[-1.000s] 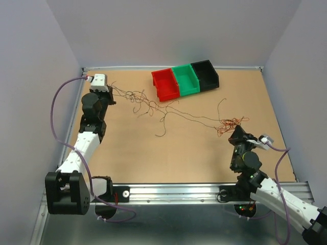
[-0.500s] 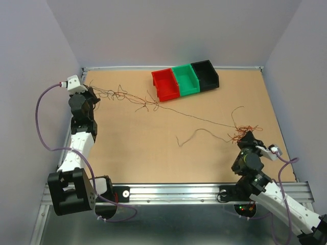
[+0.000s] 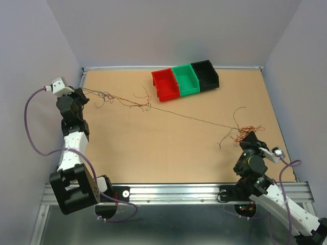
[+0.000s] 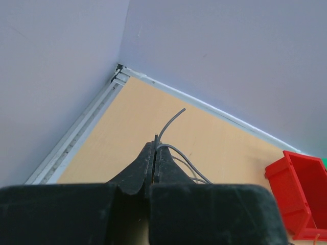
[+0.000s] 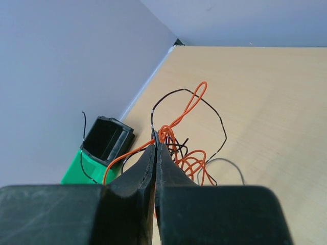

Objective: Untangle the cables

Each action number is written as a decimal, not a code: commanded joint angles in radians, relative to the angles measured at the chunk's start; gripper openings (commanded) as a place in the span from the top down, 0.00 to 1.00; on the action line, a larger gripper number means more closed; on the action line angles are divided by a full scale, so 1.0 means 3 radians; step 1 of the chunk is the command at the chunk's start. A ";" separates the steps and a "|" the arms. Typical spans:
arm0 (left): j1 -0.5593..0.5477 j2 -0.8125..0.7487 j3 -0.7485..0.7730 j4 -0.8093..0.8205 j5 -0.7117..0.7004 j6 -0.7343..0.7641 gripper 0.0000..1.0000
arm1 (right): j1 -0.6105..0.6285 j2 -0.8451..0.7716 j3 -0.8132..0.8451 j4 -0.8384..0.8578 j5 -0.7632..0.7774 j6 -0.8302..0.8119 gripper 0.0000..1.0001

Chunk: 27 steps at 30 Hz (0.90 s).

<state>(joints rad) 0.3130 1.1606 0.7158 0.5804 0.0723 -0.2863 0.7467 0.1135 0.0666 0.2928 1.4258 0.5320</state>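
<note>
The cables [image 3: 173, 113] are hair-thin wires drawn out in a long line across the tan table, from the far left edge to the near right. My left gripper [image 3: 80, 93] [image 4: 154, 144] is shut on grey strands [image 4: 171, 122] at the left end, close to the back-left corner. My right gripper [image 3: 249, 137] [image 5: 155, 145] is shut on dark and orange wires; a curly orange-and-black bunch [image 5: 189, 153] hangs round its tips. Small curls [image 3: 143, 102] sit along the line near the red bin.
Three bins stand in a row at the back: red [image 3: 165, 84], green [image 3: 185, 79], black [image 3: 205, 74]. The side walls run close to both grippers. A lilac cable [image 3: 31, 127] loops out from the left arm. A metal rail [image 3: 168, 193] runs along the near edge.
Both grippers have pulled apart, the left one out to the left edge, the right one nearer and rightward. The loose tangle in the middle has stretched into a nearly straight line.
</note>
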 commanded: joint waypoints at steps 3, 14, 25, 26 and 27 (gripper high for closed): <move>0.0061 0.0104 0.0171 0.0182 0.0265 -0.0084 1.00 | -0.0004 -0.0072 0.0090 0.0001 0.0627 0.0037 1.00; -0.0230 -0.0018 -0.0100 0.0862 0.1901 -0.0064 1.00 | -0.0004 0.0312 0.0223 0.0261 -0.1517 -0.0770 0.11; -0.1370 -0.0422 -0.0325 0.0709 0.2412 0.0908 1.00 | -0.0004 0.1676 0.0519 0.0921 -0.3754 -0.1354 0.02; -0.1452 -0.0473 -0.0331 0.0673 0.2484 0.1085 1.00 | -0.0004 0.1966 0.0590 0.0977 -0.3948 -0.1369 0.03; -0.1589 -0.0514 -0.0341 0.0572 0.2525 0.1168 1.00 | 0.0001 0.2100 0.0621 0.1119 -0.4051 -0.1390 0.04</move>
<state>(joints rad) -0.0803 1.0676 0.6258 0.7479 0.7334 -0.0898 0.7464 0.6235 0.1570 0.4740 0.4549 0.1776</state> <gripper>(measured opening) 0.037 0.978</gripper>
